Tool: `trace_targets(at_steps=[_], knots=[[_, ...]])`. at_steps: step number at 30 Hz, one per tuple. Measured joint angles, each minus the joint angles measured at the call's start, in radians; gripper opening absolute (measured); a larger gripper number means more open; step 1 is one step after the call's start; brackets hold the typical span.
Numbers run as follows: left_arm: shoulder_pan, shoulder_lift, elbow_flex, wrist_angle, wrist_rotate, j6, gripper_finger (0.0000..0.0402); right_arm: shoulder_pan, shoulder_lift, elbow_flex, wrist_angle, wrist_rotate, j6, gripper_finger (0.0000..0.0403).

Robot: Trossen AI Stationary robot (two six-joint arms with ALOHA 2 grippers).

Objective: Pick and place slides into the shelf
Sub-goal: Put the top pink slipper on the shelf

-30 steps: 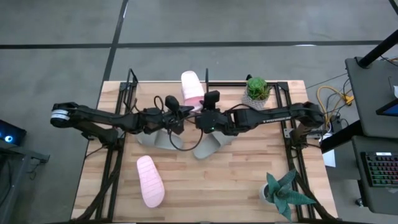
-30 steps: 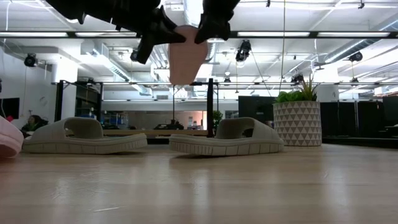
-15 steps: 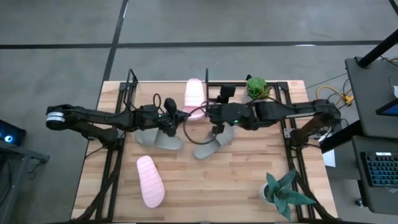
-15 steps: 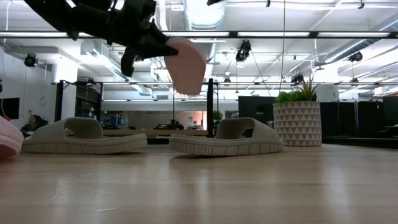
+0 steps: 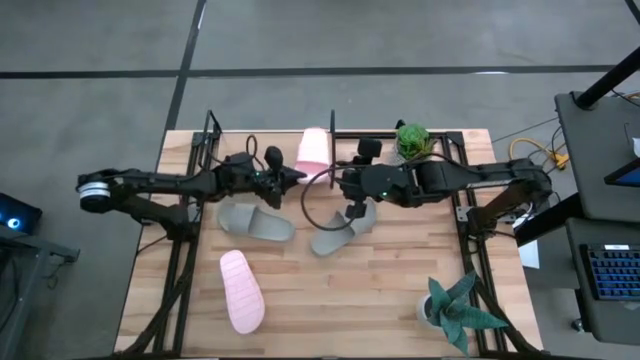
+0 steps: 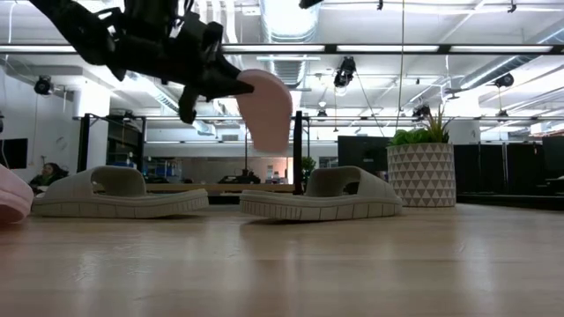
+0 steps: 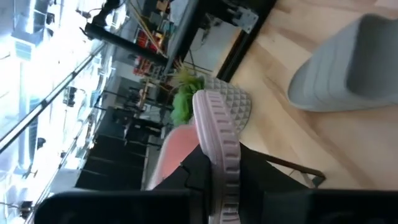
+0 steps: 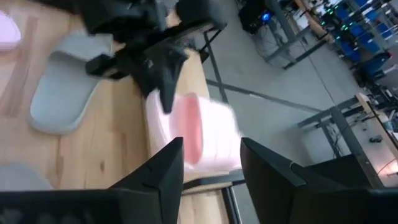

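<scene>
Our left gripper (image 5: 290, 176) pinches the pink slide (image 5: 312, 149) by its edge over the shelf (image 5: 262, 148); our right gripper (image 5: 352, 208) hangs parted, and that thin grip could slip.

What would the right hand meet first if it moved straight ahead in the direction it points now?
Probably the pink sandal, which the left hand holds up directly ahead of the right hand. Depth is unclear, so this is a judgement.

Your left gripper (image 5: 290, 176) raised above table's far middle, fingers clamped on pink slide (image 5: 312, 148). Your right gripper (image 8: 210, 163) just beside it, fingers parted, holding nothing.
</scene>
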Motion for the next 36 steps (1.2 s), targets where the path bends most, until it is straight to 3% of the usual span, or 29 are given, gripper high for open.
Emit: trace_targets(at_steps=[18,24,36], knots=[[0.090,0.255,0.002,0.143,0.022,-0.008,0.0026,0.000,-0.001,-0.032,-0.008,0.002,0.007,0.0134],[0.098,0.265,0.009,0.134,0.025,-0.186,0.0066,0.000,-0.001,-0.032,-0.008,0.001,0.007,0.0127],[0.111,0.252,0.019,0.049,0.018,-0.371,0.0159,0.000,0.000,-0.034,-0.007,0.001,0.023,0.0132]])
